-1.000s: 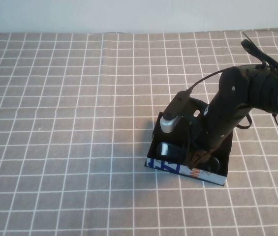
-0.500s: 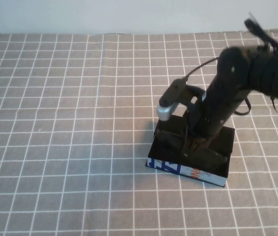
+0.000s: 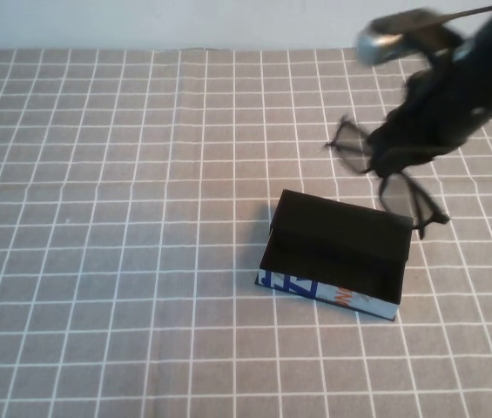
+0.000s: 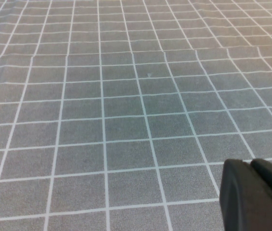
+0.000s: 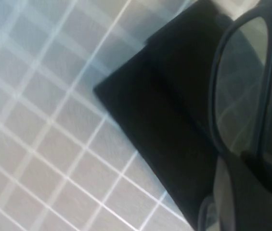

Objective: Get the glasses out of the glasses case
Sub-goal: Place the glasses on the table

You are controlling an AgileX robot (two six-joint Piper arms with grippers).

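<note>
The glasses (image 3: 351, 144), black-framed with thin arms, hang in the air behind the glasses case, clear of it. My right gripper (image 3: 392, 155) is shut on them near the bridge, raised above the table at the right rear. The glasses case (image 3: 337, 246) is a black box with a white printed front (image 3: 324, 294); it lies on the checked cloth and its inside looks dark and empty. In the right wrist view one lens of the glasses (image 5: 241, 86) shows over the black case (image 5: 174, 110), next to my right gripper (image 5: 251, 192). My left gripper (image 4: 250, 163) is shut and empty, low over bare cloth.
A grey cloth with a white grid (image 3: 124, 218) covers the whole table. A pale wall (image 3: 185, 22) runs along the far edge. Nothing else stands on the cloth.
My right gripper has risen out of the case and moved back and right, carrying the glasses with it. The case stays where it was, its inside uncovered.
</note>
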